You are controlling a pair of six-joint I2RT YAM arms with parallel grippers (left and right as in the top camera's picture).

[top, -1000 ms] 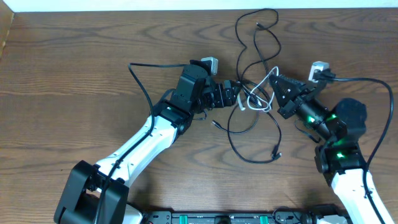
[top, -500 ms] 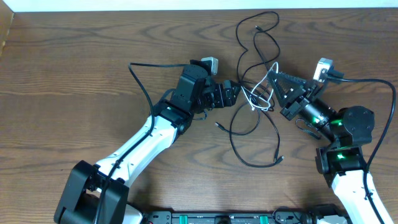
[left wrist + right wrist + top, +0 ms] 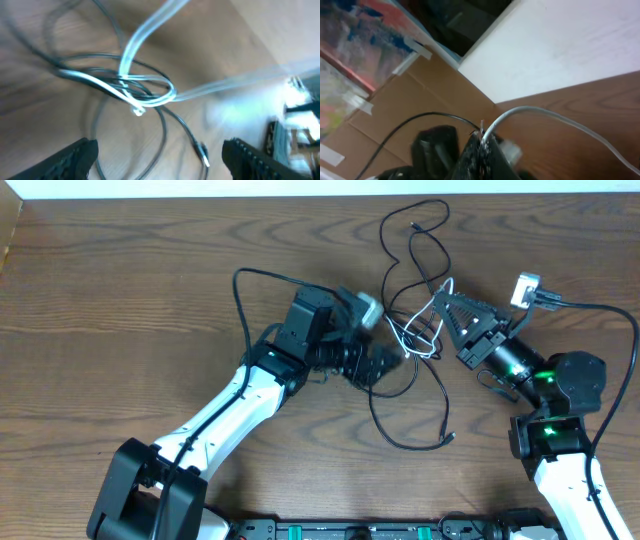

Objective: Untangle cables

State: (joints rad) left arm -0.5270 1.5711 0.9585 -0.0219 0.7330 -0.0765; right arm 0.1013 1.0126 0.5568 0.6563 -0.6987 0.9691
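Observation:
The cables lie tangled at the table's middle back. Black cables [image 3: 411, 242] loop toward the far edge and down to a plug [image 3: 450, 438]. A white cable [image 3: 415, 340] is knotted among them. My right gripper [image 3: 441, 297] is shut on the white cable [image 3: 545, 112], which comes out between the closed jaws of the right gripper [image 3: 482, 139]. My left gripper [image 3: 386, 364] hovers open just left of the knot. In the blurred left wrist view, the left gripper [image 3: 162, 159] straddles black cables, with the white knot [image 3: 145, 95] and a black cable's plug [image 3: 202, 152] ahead.
Thick black robot wires arc over both arms [image 3: 245, 280] [image 3: 610, 315]. The table's far edge meets a white wall [image 3: 300, 188]. A dark rail [image 3: 360, 530] runs along the near edge.
My left gripper has swung toward the near side and turned, staying open. The right gripper has lifted the white cable slightly, and the black loops have shifted a little.

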